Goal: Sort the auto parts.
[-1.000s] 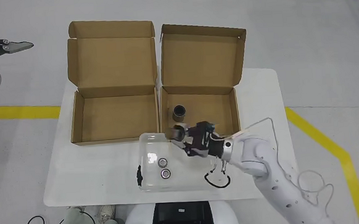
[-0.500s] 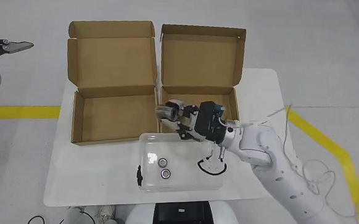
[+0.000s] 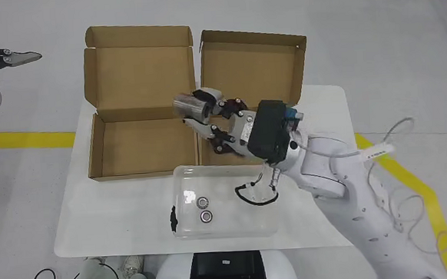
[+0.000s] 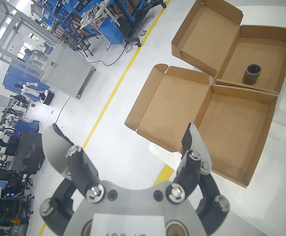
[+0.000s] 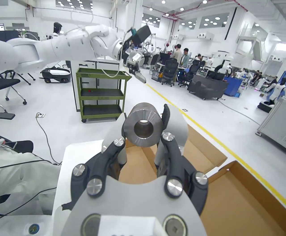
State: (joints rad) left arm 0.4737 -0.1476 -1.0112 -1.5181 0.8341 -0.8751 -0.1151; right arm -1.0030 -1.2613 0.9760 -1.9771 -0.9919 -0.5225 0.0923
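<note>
Silver hollow metal cylinder (image 3: 190, 104) lies on its side in the air, clamped between the two fingers (image 5: 175, 125) of the right gripper (image 3: 199, 110). Its open end faces the wrist camera. The fingers press against its curved sides. The cylinder hangs above the two open brown cardboard boxes, near the line where they meet and toward the far edge of the white bench (image 3: 324, 118).

The left-hand cardboard box (image 3: 142, 148) and the right-hand cardboard box (image 3: 284, 128) sit side by side along the far half of the bench, with their lids folded back. Inside the right-hand box a dark hollow metal cylinder (image 4: 251, 74) stands upright, close to the wall that adjoins the other box.

A clear plastic tray (image 3: 181, 174) rests at the near edge of the bench, just in front of the boxes. It holds a small round silver bearing (image 3: 203, 202) and a second silver bearing (image 3: 207, 216) just beside it.

The left gripper (image 4: 121, 131) hangs off the bench, beyond its far left corner and over the pale grey floor (image 4: 107, 93). Its fingers are spread wide apart with nothing between them.
</note>
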